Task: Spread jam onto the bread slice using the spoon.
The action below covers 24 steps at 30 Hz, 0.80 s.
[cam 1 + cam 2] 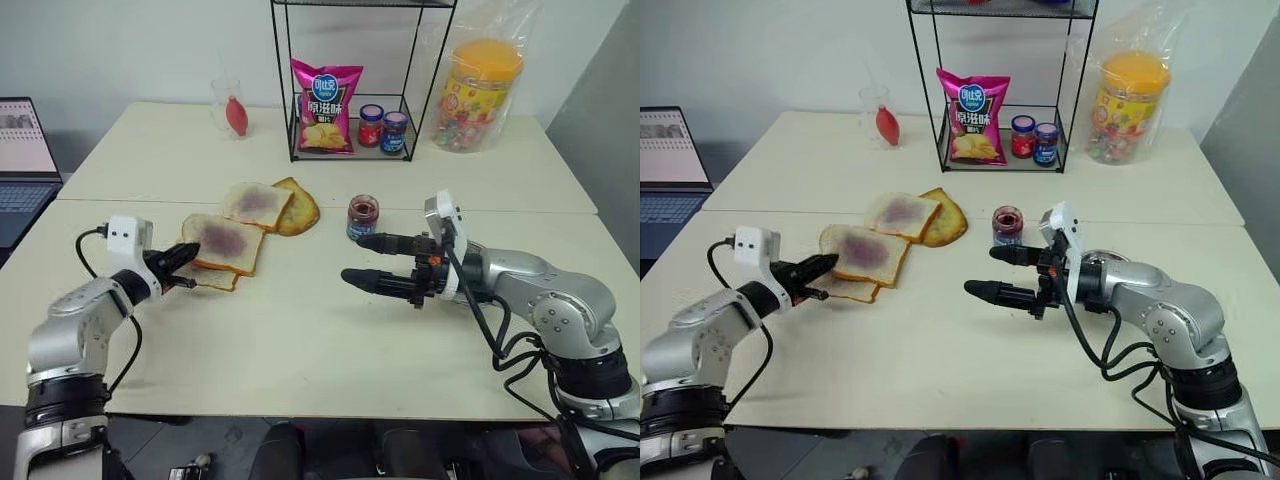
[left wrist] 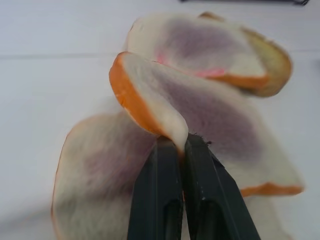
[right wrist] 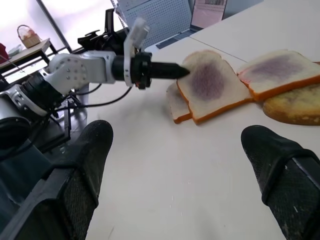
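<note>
My left gripper (image 1: 188,254) is pinched tight on the near corner of the bread slice (image 1: 226,243), its edge lifted off the slice (image 1: 212,279) beneath it. Next along the table (image 1: 300,350), two more slices (image 1: 258,204) overlap, the browner one (image 1: 297,208) behind. Right of them stands the jam jar (image 1: 363,217), upright. My right gripper (image 1: 366,260) hovers just beside the jar, pointing left, fingers (image 1: 370,280) spread wide and empty.

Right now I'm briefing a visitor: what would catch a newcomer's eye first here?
The left gripper pinching the edge of a jam-smeared bread slice, among other slices at table centre. Then the right gripper hanging wide open beside the small jam jar, and the pink chip bag in the wire rack behind.
</note>
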Each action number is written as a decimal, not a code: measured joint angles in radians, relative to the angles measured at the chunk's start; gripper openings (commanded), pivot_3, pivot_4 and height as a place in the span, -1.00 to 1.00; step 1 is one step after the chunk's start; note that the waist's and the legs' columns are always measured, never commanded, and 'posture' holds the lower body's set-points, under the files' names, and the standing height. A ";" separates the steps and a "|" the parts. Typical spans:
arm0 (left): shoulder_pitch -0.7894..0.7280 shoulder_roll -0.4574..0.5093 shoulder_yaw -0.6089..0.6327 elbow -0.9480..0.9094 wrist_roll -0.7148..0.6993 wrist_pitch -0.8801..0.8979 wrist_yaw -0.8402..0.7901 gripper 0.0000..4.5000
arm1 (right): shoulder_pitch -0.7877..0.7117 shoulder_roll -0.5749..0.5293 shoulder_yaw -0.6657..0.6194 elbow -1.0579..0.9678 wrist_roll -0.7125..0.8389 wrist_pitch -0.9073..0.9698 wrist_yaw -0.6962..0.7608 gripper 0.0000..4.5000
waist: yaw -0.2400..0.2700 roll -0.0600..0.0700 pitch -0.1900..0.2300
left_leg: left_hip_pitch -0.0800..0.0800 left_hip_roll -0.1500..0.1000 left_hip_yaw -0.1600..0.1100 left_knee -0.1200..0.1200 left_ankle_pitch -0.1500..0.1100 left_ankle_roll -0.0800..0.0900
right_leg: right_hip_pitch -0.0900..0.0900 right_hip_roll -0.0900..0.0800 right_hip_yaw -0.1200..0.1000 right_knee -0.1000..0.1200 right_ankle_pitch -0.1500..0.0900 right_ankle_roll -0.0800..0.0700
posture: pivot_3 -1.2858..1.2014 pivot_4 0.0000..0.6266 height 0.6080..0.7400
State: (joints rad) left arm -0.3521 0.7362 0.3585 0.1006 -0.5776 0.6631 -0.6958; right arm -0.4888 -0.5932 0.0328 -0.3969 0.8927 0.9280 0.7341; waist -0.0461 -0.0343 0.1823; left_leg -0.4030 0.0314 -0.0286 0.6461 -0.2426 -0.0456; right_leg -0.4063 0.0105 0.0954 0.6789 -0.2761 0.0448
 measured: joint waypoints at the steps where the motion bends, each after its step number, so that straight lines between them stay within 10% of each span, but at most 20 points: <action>1: -0.021 0.019 0.007 -0.025 -0.033 0.037 -0.015 -0.99 | 0.007 -0.016 -0.012 -0.003 0.009 0.008 0.006 1.00 | 0.000 0.000 0.000 | 0.000 0.000 0.000 0.000 0.000 0.000 | 0.000 0.000 0.000 0.000 0.000 0.000 | 0.03 -0.52 1.00; 16: -0.251 0.150 -0.249 -0.316 -0.328 0.397 -0.341 -0.99 | 0.101 -0.196 -0.166 -0.081 0.175 0.126 0.032 1.00 | -0.011 0.000 0.001 | 0.001 0.000 0.001 -0.001 0.000 0.000 | 0.000 0.001 0.001 0.000 -0.002 0.002 | 0.03 -0.52 1.00; 24: -0.244 0.050 -0.669 -0.077 0.149 -0.032 -0.404 -0.99 | 0.172 -0.183 -0.179 -0.127 0.194 0.131 -0.031 1.00 | -0.005 0.000 0.001 | 0.001 0.000 0.002 0.000 0.000 0.000 | 0.000 0.002 0.003 0.000 -0.002 0.002 | 0.03 -0.52 1.00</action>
State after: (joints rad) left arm -0.5961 0.7865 -0.3106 0.0232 -0.4289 0.6313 -1.0996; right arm -0.3165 -0.7759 -0.1461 -0.5235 1.0868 1.0594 0.7031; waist -0.0510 -0.0340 0.1830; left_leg -0.4022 0.0313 -0.0266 0.6461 -0.2426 -0.0454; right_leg -0.4066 0.0125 0.0982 0.6787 -0.2781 0.0464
